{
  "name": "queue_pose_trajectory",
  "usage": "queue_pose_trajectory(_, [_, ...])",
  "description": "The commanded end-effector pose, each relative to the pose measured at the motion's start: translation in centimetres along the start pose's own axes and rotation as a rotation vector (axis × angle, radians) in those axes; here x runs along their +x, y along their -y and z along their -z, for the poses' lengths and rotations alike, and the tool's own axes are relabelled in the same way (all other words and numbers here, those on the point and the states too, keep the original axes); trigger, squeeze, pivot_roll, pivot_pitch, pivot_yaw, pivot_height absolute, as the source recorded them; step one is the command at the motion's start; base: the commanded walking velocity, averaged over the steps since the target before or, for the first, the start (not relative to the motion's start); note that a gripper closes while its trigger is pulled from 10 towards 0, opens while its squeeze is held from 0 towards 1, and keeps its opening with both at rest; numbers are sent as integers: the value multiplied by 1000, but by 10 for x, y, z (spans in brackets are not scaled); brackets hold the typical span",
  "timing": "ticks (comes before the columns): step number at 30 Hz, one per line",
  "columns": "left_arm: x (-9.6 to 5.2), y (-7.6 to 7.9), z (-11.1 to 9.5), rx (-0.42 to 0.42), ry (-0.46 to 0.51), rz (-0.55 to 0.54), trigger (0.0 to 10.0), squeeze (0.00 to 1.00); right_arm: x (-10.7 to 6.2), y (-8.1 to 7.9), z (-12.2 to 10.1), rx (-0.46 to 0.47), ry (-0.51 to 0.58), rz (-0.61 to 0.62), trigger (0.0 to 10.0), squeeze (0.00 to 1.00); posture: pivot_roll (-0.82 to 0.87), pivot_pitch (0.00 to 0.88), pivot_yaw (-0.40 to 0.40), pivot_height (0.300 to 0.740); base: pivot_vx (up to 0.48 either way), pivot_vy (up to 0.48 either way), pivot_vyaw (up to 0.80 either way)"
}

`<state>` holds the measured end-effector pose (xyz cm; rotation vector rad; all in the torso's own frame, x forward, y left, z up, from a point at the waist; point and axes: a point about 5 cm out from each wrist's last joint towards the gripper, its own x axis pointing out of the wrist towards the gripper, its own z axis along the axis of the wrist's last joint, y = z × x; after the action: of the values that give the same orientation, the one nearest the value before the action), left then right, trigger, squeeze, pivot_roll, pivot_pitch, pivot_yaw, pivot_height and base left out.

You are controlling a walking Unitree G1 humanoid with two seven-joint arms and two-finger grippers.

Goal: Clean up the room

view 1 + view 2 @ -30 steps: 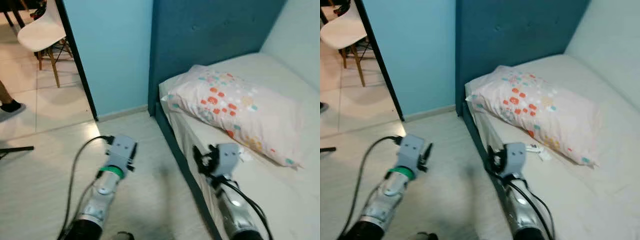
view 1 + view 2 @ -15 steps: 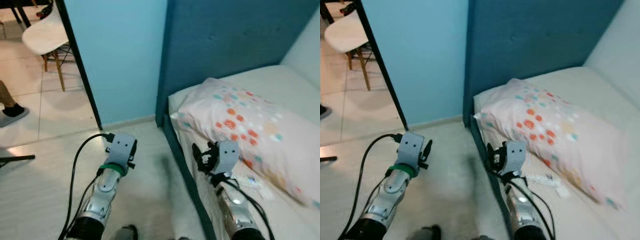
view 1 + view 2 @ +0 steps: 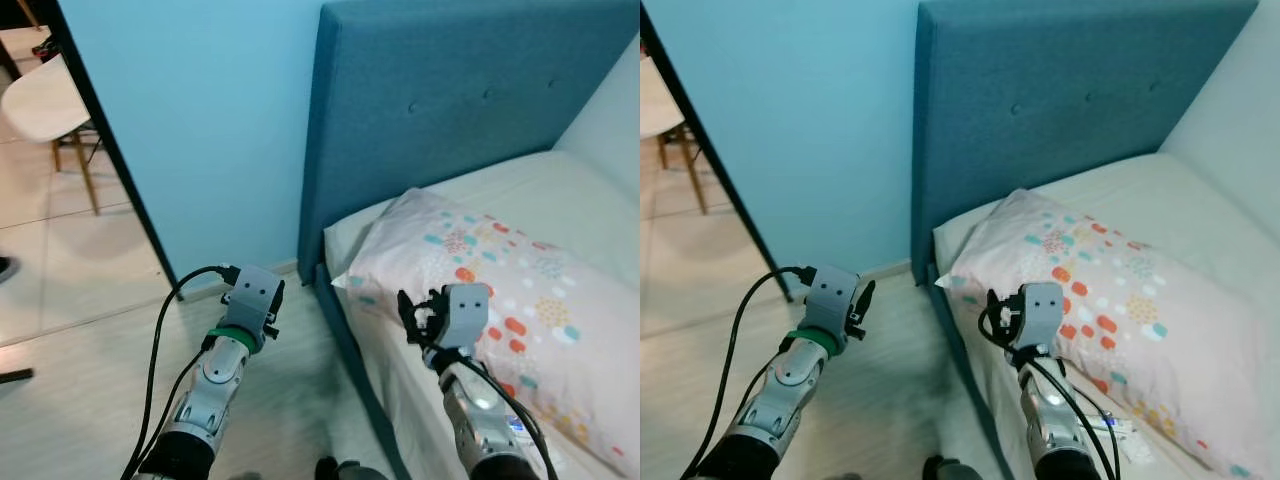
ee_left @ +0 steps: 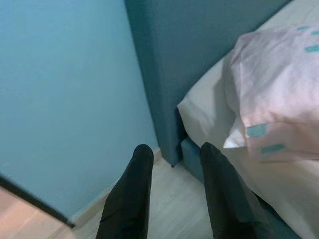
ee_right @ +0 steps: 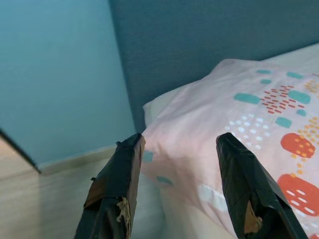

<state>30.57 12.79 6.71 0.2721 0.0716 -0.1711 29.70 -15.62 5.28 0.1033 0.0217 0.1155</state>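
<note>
A bed [image 3: 560, 190] with a blue headboard [image 3: 460, 110] stood against the pale blue wall [image 3: 190, 120]. On the bed, near the headboard, lay a pink spotted pillow [image 3: 520, 310]. The right tool [image 5: 182, 191] hovered just in front of the pillow's near corner, its fingers spread wide and holding nothing. The left tool [image 4: 172, 191] hung over the floor [image 3: 90, 370] beside the bed's corner, fingers slightly apart, empty. A white chair [image 3: 40, 105] stood well away from the bed

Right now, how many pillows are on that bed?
1: a patterned pillow lies at the head of the bed, against the blue headboard. Others may lie farther along, out of frame.
</note>
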Motion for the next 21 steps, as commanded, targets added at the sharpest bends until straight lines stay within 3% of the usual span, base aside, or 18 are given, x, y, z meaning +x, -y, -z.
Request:
queue_pose_trajectory(1, [-1, 2, 2, -1, -7, 14, 10000, 0, -5, 2, 8, -1, -36, 8, 10000, 0, 21, 91, 2, 740, 442, 0, -744])
queue_pose_trajectory(6, [-3, 10, 1, 6, 3, 75, 10000, 0, -5, 2, 8, -3, -33, 9, 10000, 0, 20, 93, 3, 740, 376, 0, -744])
queue_pose_trajectory(15, [-4, 20, -5, -30, 29, 136, 10000, 0, -5, 2, 8, -4, -34, 12, 10000, 0, 19, 95, 4, 740, 0, 0, -743])
queue_pose_trajectory(21, [-4, 20, -5, -35, 21, 141, 10000, 0, -5, 1, 8, -13, -30, 6, 10000, 0, 21, 94, 4, 740, 0, 0, -135])
